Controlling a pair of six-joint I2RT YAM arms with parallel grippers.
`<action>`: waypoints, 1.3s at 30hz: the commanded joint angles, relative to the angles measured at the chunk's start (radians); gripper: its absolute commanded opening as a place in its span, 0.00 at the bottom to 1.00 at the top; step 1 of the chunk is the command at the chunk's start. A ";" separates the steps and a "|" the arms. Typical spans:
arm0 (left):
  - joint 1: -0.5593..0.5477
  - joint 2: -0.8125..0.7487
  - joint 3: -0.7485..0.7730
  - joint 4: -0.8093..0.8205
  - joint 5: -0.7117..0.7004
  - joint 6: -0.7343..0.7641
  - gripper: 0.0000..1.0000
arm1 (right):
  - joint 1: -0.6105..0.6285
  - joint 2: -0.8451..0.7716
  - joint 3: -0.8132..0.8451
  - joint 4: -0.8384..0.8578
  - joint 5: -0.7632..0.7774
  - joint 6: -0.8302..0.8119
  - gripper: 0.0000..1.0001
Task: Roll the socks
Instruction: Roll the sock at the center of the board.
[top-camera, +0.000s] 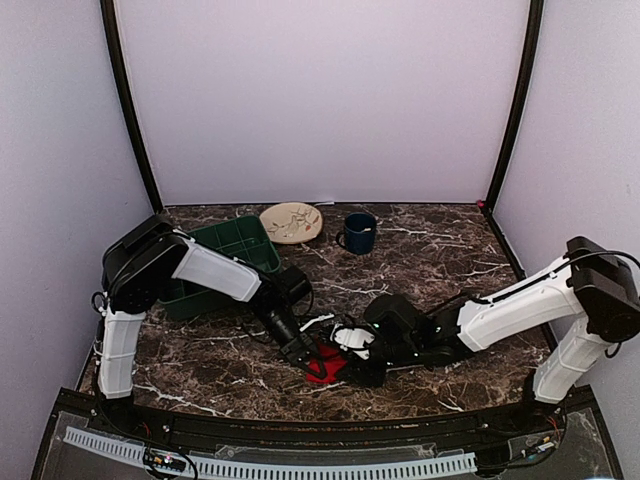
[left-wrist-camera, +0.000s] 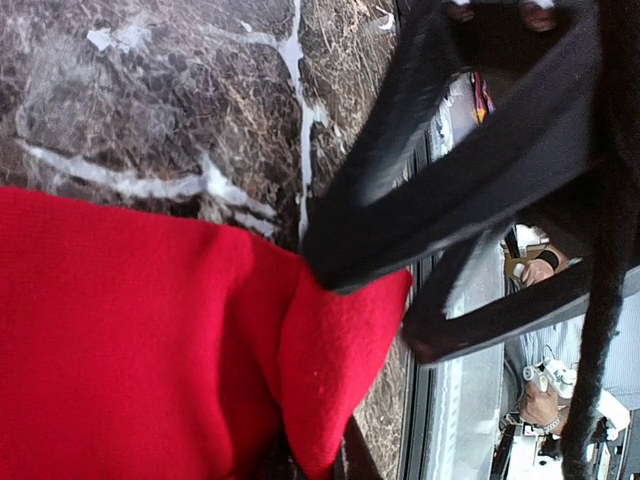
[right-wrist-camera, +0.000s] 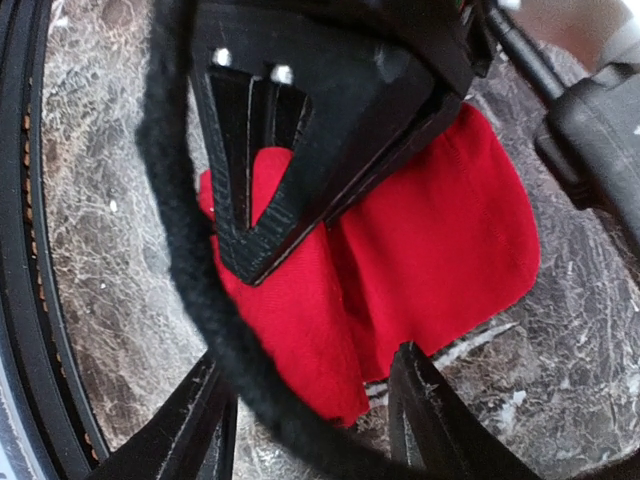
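Two red socks (top-camera: 322, 370) lie bunched on the marble worktop (top-camera: 430, 250) directly beneath both grippers, the left gripper (left-wrist-camera: 365, 305) pinched shut on a fold of the fabric at its fingertips while the right gripper (right-wrist-camera: 310, 358) stands partly open, its jaws set either side of the bundle.

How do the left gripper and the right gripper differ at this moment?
The left gripper is shut, pinching an edge of the red socks; the right gripper is open and holds nothing. The left gripper's tips press the fabric; the right gripper's stand apart, either side of it. Both are low over the socks.
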 joint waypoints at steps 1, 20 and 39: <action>0.003 0.010 0.018 -0.052 0.011 0.031 0.00 | 0.012 0.044 0.036 0.007 -0.016 -0.025 0.48; 0.007 0.032 0.030 -0.071 0.022 0.035 0.00 | 0.031 0.086 0.041 0.036 -0.016 -0.046 0.34; 0.009 0.045 0.061 -0.103 -0.046 0.006 0.30 | 0.048 0.103 0.064 0.009 -0.027 -0.073 0.04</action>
